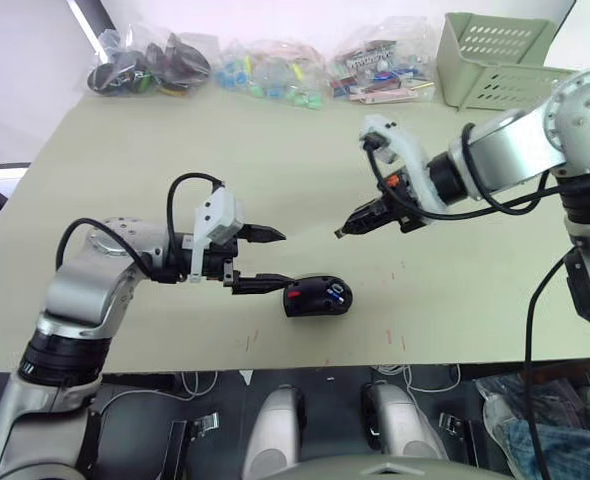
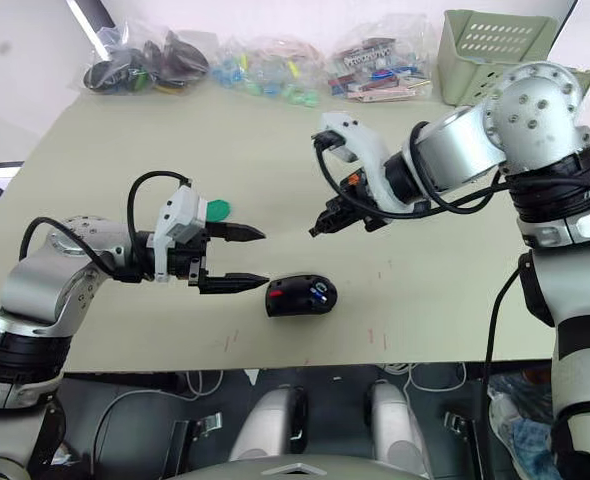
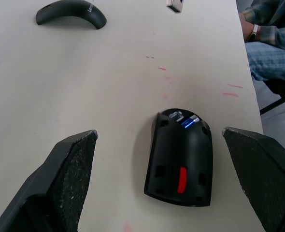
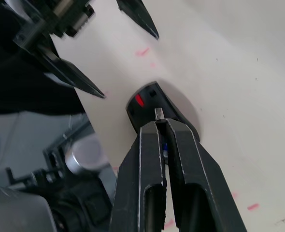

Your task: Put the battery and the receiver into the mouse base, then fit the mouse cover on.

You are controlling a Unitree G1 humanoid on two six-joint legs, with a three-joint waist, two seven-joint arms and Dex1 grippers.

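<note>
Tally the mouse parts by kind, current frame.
base: 1
battery: 1, in the base
receiver: 1
cover: 1
Total: 4

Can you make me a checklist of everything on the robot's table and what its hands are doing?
Surface: pale table, faint red marks.
Job's things: base lies open side up with battery in it; cover lies apart; receiver pinched in right fingers.
Clutter: green disc; bags and basket at far edge.
Grippers: left gripper open beside base; right gripper shut on receiver, raised near base.
Cables: black cables loop along arms.
Surroundings: person sits beside table.
</note>
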